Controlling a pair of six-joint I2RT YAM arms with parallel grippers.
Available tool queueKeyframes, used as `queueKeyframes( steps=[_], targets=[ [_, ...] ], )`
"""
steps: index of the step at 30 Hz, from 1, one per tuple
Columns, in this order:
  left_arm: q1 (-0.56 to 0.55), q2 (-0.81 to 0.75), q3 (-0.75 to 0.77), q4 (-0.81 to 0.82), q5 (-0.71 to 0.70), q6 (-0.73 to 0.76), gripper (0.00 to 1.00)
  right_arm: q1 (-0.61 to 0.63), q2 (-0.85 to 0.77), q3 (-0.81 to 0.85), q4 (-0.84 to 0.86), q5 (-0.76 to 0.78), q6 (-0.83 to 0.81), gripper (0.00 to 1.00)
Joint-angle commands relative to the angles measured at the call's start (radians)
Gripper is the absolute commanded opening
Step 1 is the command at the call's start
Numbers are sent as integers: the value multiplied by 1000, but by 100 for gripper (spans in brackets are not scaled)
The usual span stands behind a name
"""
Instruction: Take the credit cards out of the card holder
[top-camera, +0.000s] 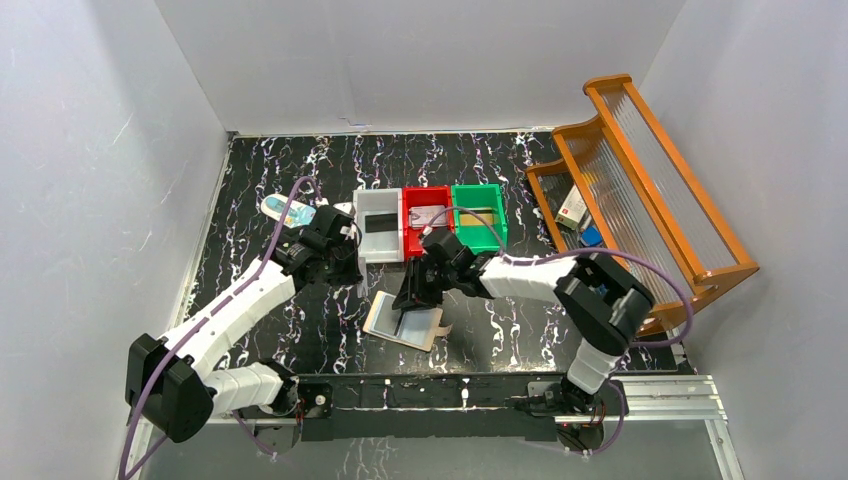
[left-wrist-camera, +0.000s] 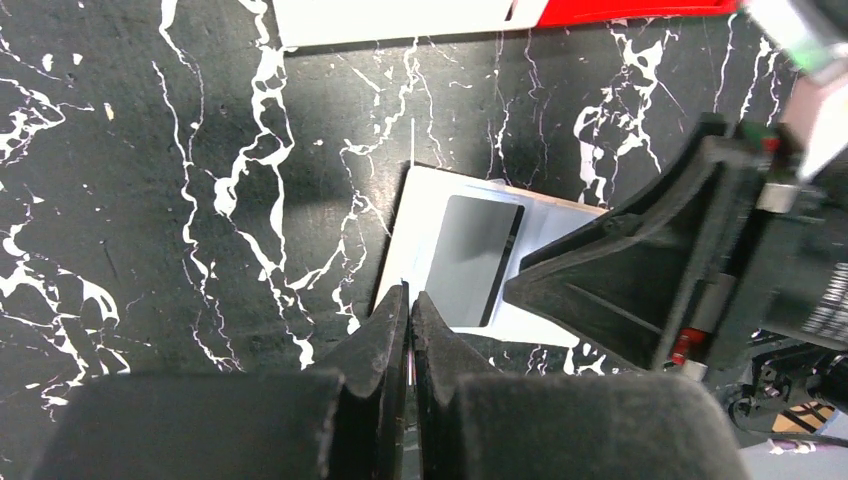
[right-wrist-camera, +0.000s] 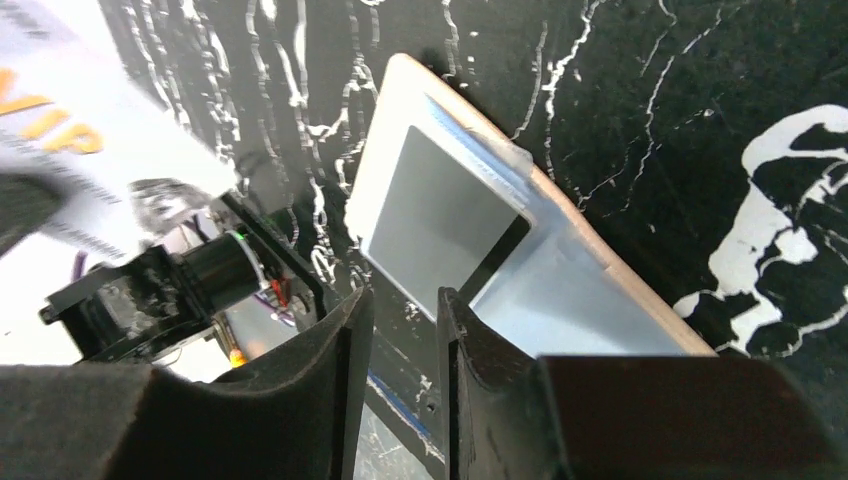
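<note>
So the small beige-tan leather-like bifold card holder (top-camera: 422, 332) is lying flat and opened up on the black marble-look table with white veins (top-camera: 520, 330), roughly 6 o'clock from the red plastic bin (top-camera: 428, 250), with its pale grey-blue pockets facing up. A thin silvery-grey plastic credit card (right-wrist-camera: 440, 215) sits in it, one end tucked under a pocket and the rest showing. The right gripper (right-wrist-camera: 400, 315) hangs over the holder's 12 o'clock edge in the top view. Its two black fingers are apart with a clear gap and nothing between them, so it isn't gripping anything. The left gripper (left-wrist-camera: 409, 305) is at about 10 o'clock from the holder, jaws closed on a thin white card, tips aimed at the holder's corner; can't tell if they touch it. The red bin is the middle one of three standing side by side and touching: a white plastic bin (top-camera: 378, 252) at its 9 o'clock and a green plastic bin (top-camera: 500, 225) at its 3 o'clock. A flat black card (top-camera: 378, 222) lies in the white one. There's something flat in the other two as well, but it's too small to make out. Over at the table's 3 o'clock side stands an orange-brown wooden rack (top-camera: 688, 178) with ribbed clear panels and a few small boxes in it.
</note>
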Motion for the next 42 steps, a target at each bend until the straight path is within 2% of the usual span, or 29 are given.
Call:
queueKeyframes(
  steps=[1, 4, 8, 14, 17, 20, 24, 26, 29, 30, 32, 33, 35, 37, 39, 41, 42],
  targets=[
    [7, -33, 22, -22, -45, -17, 0, 9, 81, 51, -56, -26, 20, 37],
    [6, -36, 17, -15, -39, -15, 0, 11, 75, 30, -111, 6, 15, 35],
    [6, -31, 13, 0, -25, -11, 0, 11, -5, -4, -92, 28, -11, 37],
    [6, -6, 23, 22, 24, 11, 0, 11, -54, 61, -106, 45, -69, 41],
    [7, -5, 17, 47, 63, 25, 0, 11, -91, 81, -134, 107, -91, 42],
    [6, -6, -11, 85, 79, 7, 0, 9, -145, 74, -161, 210, -91, 48],
    [6, -7, -26, 122, 115, -8, 0, -1, -234, 27, -178, 338, -50, 62],
    [7, -17, -34, 149, 136, -9, 0, -9, -282, -21, -146, 394, -34, 69],
    [6, -35, -43, 193, 168, -8, 0, -12, -365, -106, -86, 520, 5, 72],
    [7, -41, -46, 207, 178, -5, 0, -19, -396, -128, -71, 530, -12, 77],
    [6, -50, -47, 228, 195, 1, 0, -40, -453, -150, -68, 504, -85, 90],
    [7, -55, -43, 233, 202, 2, 0, -53, -481, -159, -84, 509, -84, 94],
    [7, -62, -35, 247, 217, 3, 0, -100, -526, -190, -72, 473, -73, 91],
    [7, -69, -32, 273, 241, 3, 0, -187, -546, -224, -38, 344, -63, 87],
    [8, -74, -33, 306, 282, 2, 0, -263, -553, -267, 76, 178, -46, 80],
    [8, -72, -41, 356, 359, 4, 0, -298, -554, -304, 197, 37, -24, 77],
    [9, -67, -46, 384, 406, 6, 0, -304, -550, -311, 235, 14, -18, 76]
  ],
)
